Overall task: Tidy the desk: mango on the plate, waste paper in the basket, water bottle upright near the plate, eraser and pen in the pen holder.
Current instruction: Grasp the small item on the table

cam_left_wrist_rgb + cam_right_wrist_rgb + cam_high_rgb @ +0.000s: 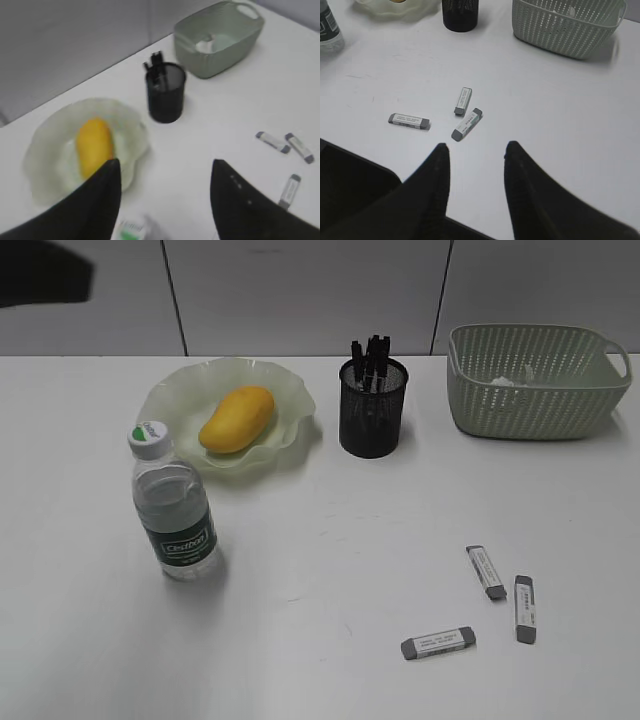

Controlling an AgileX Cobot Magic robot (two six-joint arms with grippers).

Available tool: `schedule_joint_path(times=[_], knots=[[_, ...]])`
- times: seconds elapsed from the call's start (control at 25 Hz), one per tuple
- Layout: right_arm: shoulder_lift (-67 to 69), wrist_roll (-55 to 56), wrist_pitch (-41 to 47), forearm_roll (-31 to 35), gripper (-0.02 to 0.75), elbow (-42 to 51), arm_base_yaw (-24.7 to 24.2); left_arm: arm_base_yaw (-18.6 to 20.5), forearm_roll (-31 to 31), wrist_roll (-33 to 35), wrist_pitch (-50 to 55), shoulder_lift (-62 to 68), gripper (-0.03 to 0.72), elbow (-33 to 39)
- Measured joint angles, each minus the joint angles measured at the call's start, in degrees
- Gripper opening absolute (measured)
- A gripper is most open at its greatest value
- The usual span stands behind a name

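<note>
The mango (pixel 237 419) lies on the green plate (pixel 170 390). The water bottle (pixel 175 515) stands upright in front of the plate. The black pen holder (pixel 372 410) holds pens (pixel 370 355). The waste paper (pixel 503 382) lies in the basket (pixel 535 380). Three erasers (pixel 486 571) (pixel 524 608) (pixel 438 642) lie on the desk (pixel 320 540) at the front right. My left gripper (pixel 165 165) is open and empty, high above the bottle and plate (pixel 50 145). My right gripper (pixel 477 146) is open and empty, just short of the erasers (pixel 467 124).
A grey panelled wall runs behind the desk. A dark part of the left arm (pixel 40 280) shows at the top left of the exterior view. The basket (pixel 567 25) stands at the far right near the desk's back edge.
</note>
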Motion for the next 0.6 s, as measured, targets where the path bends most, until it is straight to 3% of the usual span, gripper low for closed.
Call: schedule_joint_path(times=[0.12,0.24,0.32,0.44,0.6], knots=[[0.0,0.0,0.0,0.0,0.281,0.0,0.0,-11.5,2.6,-0.3,-3.4,10.6,0.427,-6.1],[0.0,0.1,0.0,0.0,0.264,0.0,0.0,-23.4,10.4,-0.4,-2.1,24.0,0.428,-10.9],[0.0,0.1,0.0,0.0,0.259,0.0,0.0,-29.0,15.7,-0.4,0.0,33.3,0.447,-13.0],[0.0,0.1,0.0,-0.1,0.258,0.0,0.0,-34.0,17.7,-0.4,1.4,43.7,0.501,-15.8],[0.0,0.1,0.0,-0.1,0.258,0.0,0.0,-36.1,17.5,-0.4,1.4,52.5,0.522,-19.0]])
